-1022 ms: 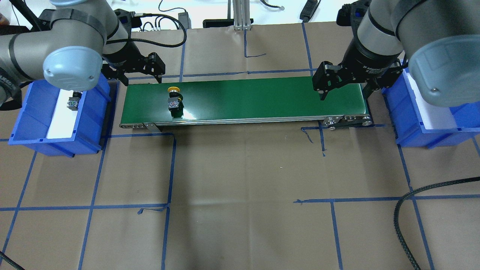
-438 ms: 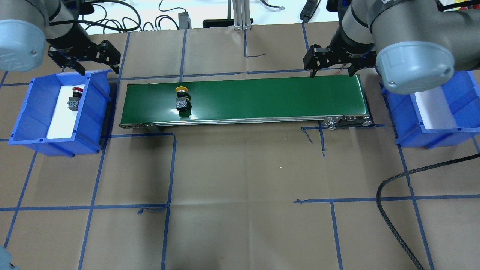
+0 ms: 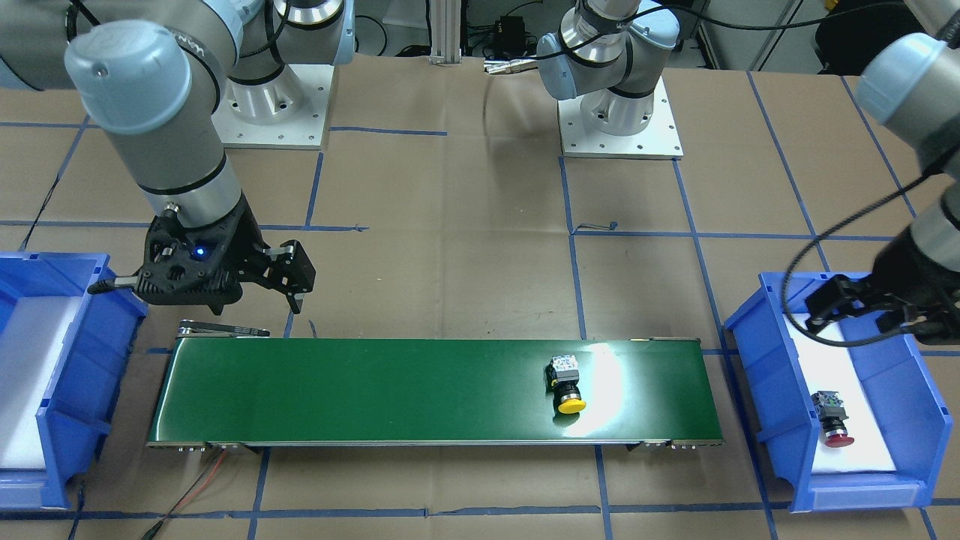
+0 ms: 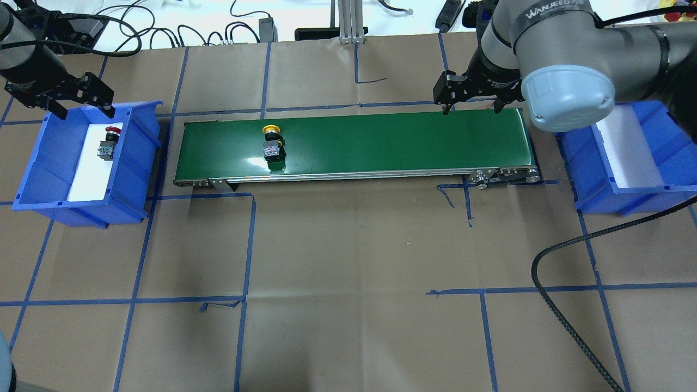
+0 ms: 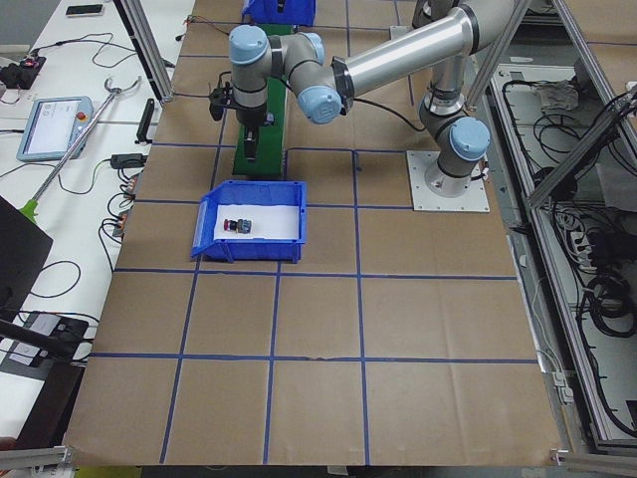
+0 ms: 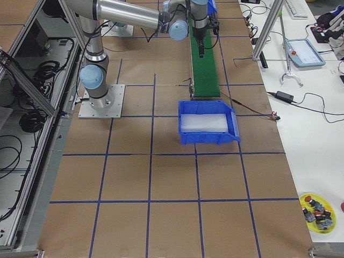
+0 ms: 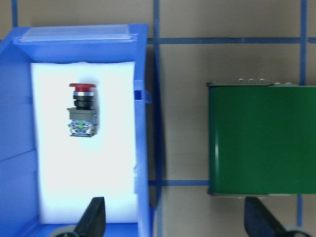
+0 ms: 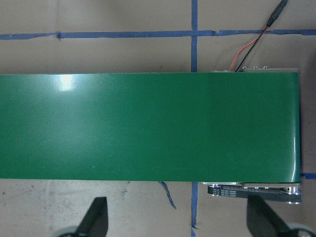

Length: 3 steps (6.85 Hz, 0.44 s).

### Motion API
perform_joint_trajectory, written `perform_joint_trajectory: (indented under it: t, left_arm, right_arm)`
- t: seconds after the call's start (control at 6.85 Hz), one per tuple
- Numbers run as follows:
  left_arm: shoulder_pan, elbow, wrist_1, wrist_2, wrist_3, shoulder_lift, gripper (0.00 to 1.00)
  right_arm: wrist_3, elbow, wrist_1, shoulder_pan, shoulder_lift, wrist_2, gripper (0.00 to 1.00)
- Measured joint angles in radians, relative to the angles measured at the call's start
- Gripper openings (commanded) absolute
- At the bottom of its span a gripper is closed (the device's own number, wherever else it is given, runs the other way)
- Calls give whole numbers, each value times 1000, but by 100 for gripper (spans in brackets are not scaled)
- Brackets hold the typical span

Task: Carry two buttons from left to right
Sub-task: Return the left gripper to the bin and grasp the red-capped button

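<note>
Left gripper [image 4: 85, 112] spread, empty, above 12 o'clock rim of blue plastic left bin [image 4: 32, 163]. Red button [image 4: 108, 144] on side on white liner inside; bin wall between it and belt. Right gripper [image 4: 471, 109] spread over glossy green belt [image 4: 381, 144], 12 o'clock edge. Yellow button [image 4: 271, 142] on belt toward 9 o'clock end, mushroom cap at 12.

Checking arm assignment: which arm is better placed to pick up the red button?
Left. The left gripper hovers, jaws open, at the blue bin holding the red button; the right gripper is at the far end of the conveyor.
</note>
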Motion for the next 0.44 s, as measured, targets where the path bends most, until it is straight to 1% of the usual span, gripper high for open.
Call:
perform_joint_trajectory:
  t: [0.15, 0.44]
  left_arm:
    - [48, 15, 14, 1, 38, -37, 100]
    - [83, 38, 25, 0, 76, -89, 100]
  right_arm:
    - [1, 0, -38, 1, 36, 5, 100]
    - [6, -3, -90, 1, 95, 14, 100]
